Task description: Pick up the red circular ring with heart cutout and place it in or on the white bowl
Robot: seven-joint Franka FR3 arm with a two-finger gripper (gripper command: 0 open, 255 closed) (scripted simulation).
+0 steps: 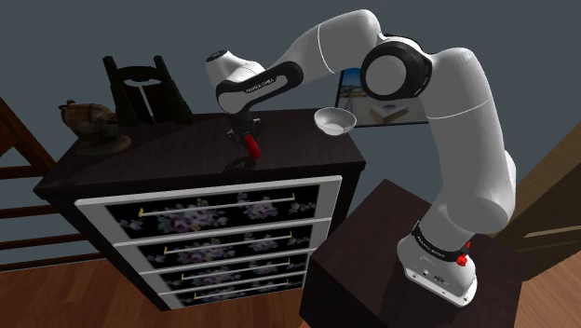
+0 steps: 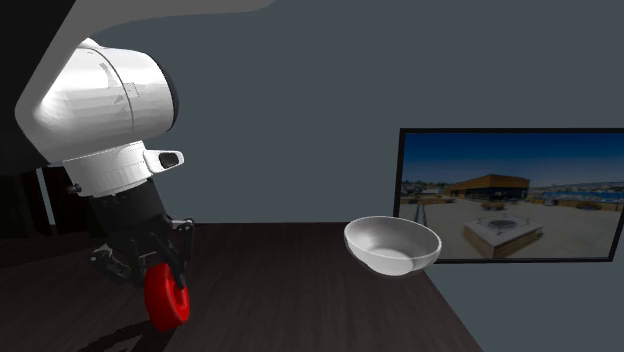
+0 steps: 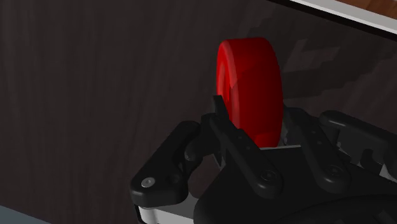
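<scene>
Gripper (image 1: 248,136) is closed on the red ring (image 3: 249,89), fingers clamping its rim from both sides, with the ring hanging edge-on below them. Ring is lifted off the dark dresser top (image 1: 168,154), shadow under it, well apart from the white bowl (image 1: 336,120), to the bowl's left in the shoulder view. Bowl sits upright on the same top, just beside a framed picture (image 2: 510,195). Brown statuette (image 1: 91,121) and black rack (image 1: 144,88) stand farther from the bowl, beyond the gripper.
</scene>
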